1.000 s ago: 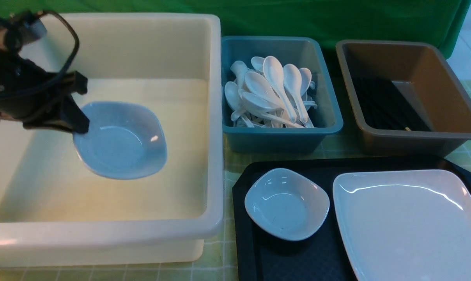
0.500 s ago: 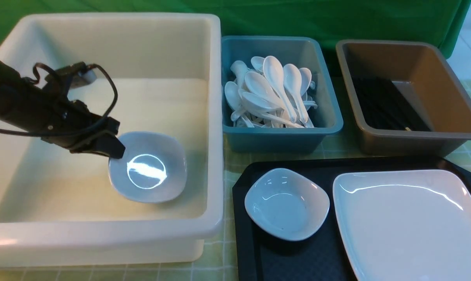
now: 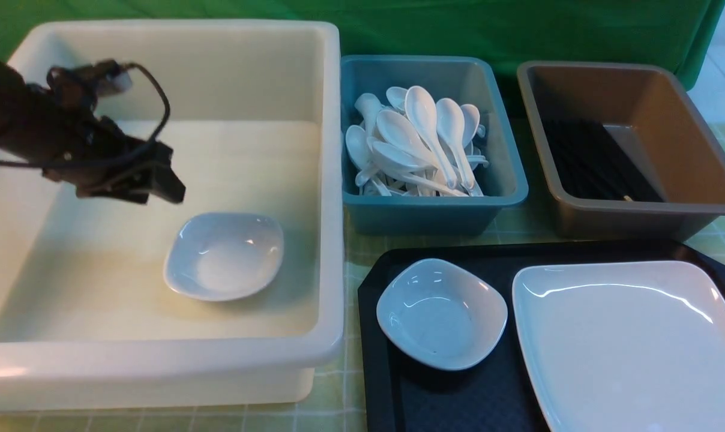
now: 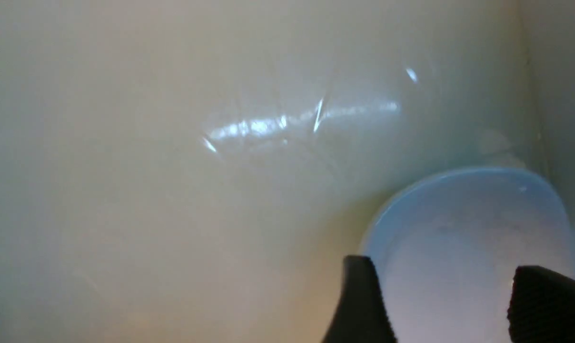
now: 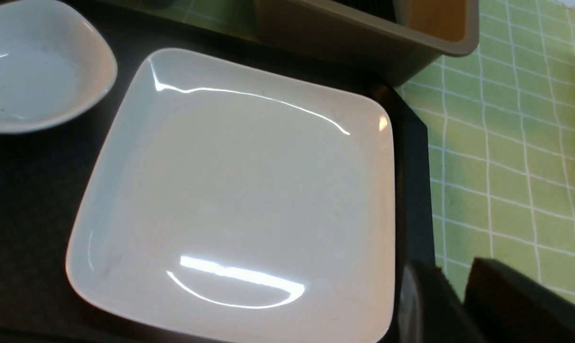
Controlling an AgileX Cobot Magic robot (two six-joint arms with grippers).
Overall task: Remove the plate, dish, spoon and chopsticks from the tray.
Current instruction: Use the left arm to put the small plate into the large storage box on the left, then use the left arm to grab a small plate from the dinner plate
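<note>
Could clip the small deep white dish (image 3: pixel 223 257) in the cream plastic bin (image 3: pixel 332 180) with the wide-open, empty left gripper (image 3: pixel 169 191), or skid the glossy square white plate (image 3: pixel 626 342) across the black tray (image 3: pixel 458 396) with the right gripper (image 5: pixel 454 271) of unclear opening.

The front camera looks forward and down over the table (image 3: pixel 338 414), with the white bin (image 3: pixel 158 360) at frame left and the tray (image 3: pixel 434 402) at lower right. The left wrist camera peers closely into that bin at the dish (image 4: pixel 459 228) on its floor. The right wrist camera hangs close over the plate (image 5: pixel 240 190), and both things also show from the front.
</note>
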